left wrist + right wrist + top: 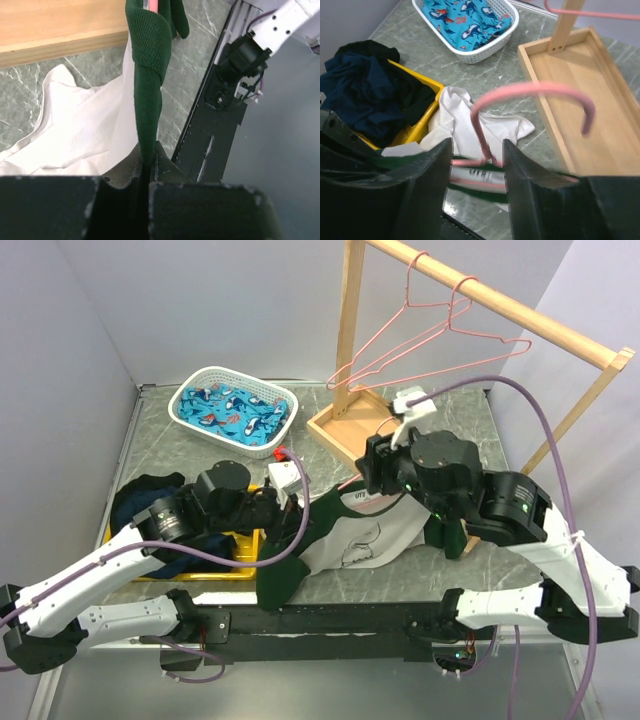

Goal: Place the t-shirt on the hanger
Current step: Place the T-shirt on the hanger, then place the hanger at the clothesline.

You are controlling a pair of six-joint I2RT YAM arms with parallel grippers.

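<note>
The t-shirt [350, 535] is held up over the table's middle, with a white body and green sleeves. My left gripper [288, 506] is shut on its green shoulder, which runs up from the gripper [148, 162]. A pink hanger [535, 92] stands in the collar with its hook upright. Its neck is between the spread fingers of my right gripper [477, 150], which sits over the collar [372, 478]. A bit of pink wire shows at the top of the left wrist view [151, 4].
A wooden rail frame [350, 425] with a base tray stands at the back right, with two more pink hangers [410, 340] on its rail. A white basket [235, 405] of blue fish cloth is at the back left. A yellow tray [215, 570] with a navy garment [140, 495] is at the left.
</note>
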